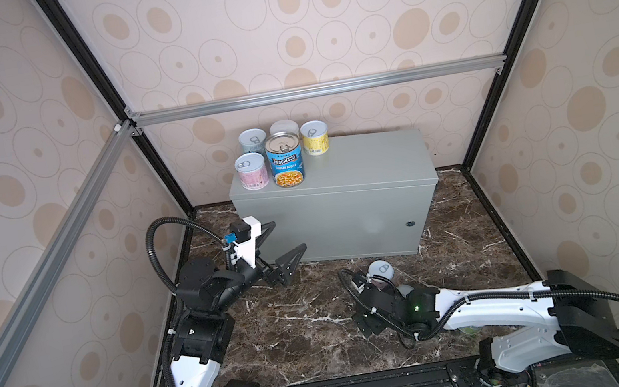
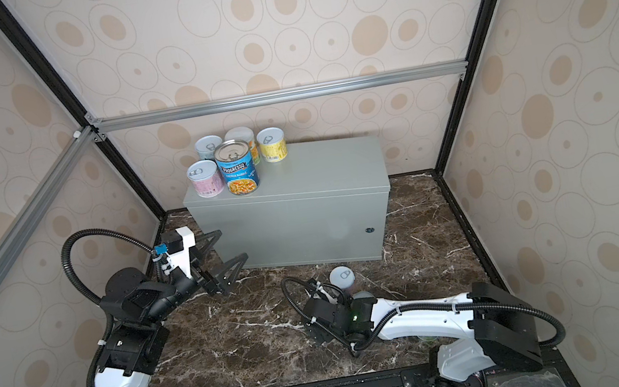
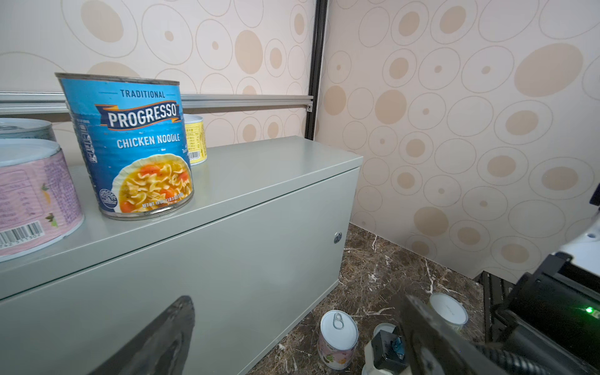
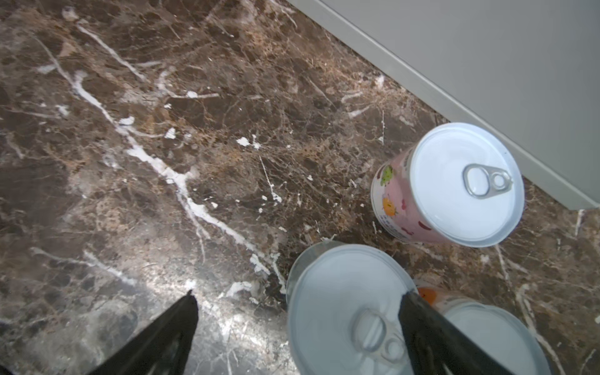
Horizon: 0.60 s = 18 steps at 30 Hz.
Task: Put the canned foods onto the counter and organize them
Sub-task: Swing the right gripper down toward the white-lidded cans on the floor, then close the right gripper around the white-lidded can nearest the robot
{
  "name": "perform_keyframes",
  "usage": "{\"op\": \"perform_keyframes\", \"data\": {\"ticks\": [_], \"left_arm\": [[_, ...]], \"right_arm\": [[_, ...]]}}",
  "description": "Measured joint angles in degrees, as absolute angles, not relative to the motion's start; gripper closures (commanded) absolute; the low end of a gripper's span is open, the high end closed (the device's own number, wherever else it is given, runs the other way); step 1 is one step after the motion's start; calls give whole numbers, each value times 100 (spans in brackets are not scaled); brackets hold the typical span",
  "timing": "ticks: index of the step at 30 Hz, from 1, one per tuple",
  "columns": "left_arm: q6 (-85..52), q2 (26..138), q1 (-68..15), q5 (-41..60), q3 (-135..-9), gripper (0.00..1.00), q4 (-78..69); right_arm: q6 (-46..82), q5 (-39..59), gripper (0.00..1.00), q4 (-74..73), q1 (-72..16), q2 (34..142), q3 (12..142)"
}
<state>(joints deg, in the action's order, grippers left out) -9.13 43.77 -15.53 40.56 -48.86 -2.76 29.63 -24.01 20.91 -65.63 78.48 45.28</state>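
Five round cans (image 1: 316, 143), one taller and blue, stand on the smooth grey metal box (image 1: 359, 170). Three cans (image 4: 454, 185) stand on veined marble (image 4: 162, 130). The left gripper (image 1: 289, 235) and right gripper (image 4: 298, 293) are wide open, empty.

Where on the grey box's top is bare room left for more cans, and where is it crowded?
Bare: the counter from the yellow can and Progresso can rightward to its right edge. Crowded: its left end, around the pink can.

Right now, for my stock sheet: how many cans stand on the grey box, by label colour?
Blue soup can: 1
Pink can: 1
Yellow can: 1
Pale grey-blue can: 1
Can with hidden label: 1
Total on the grey box: 5
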Motion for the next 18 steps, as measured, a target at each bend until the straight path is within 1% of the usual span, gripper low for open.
{"op": "perform_keyframes", "data": {"ticks": [7, 18], "left_arm": [[-908, 4379, -1555, 4062, -4888, 2, -270], [-906, 4379, -1555, 4064, -4888, 2, -250]], "right_arm": [[3022, -2003, 0, 1898, -6104, 8007, 4462], [3015, -1691, 0, 1627, -5839, 8020, 4445]]}}
